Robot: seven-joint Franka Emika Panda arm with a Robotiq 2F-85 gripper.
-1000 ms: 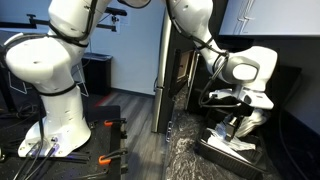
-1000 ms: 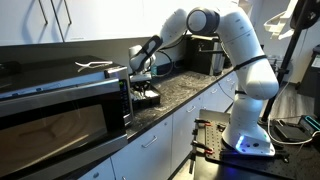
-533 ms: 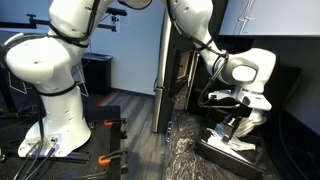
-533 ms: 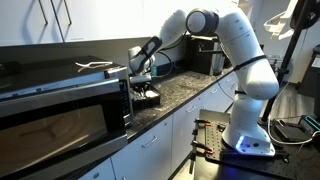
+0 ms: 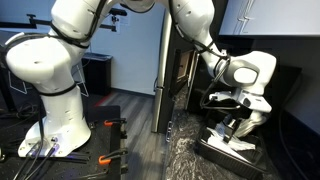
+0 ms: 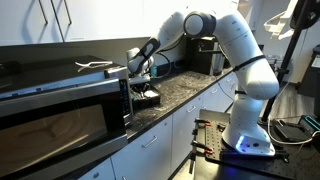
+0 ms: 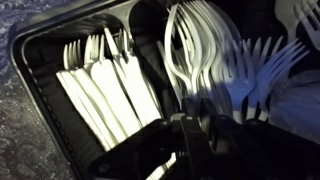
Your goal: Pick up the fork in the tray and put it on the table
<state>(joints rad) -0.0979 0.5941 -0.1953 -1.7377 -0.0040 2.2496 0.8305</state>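
Note:
The shallow black tray (image 7: pixel 40 120) holds several white plastic forks in compartments: a left bundle (image 7: pixel 100 90), a middle bundle (image 7: pixel 195 50) and a right bundle (image 7: pixel 265 70). My gripper (image 7: pixel 188 135) is down inside the tray, and its dark fingers (image 7: pixel 178 150) are drawn together over the neck of a fork from the middle bundle. The grip itself is in shadow. In both exterior views the gripper (image 5: pixel 236 128) (image 6: pixel 143 87) stands upright in the tray (image 5: pixel 222 152) (image 6: pixel 150 99), which sits on the speckled black table (image 5: pixel 185 158) (image 6: pixel 190 92).
A microwave's dark side (image 5: pixel 185 70) stands close behind the tray. The microwave (image 6: pixel 55 115) sits right beside the tray on the table, with white utensils (image 6: pixel 95 66) on top. The table edge (image 6: pixel 175 108) runs in front.

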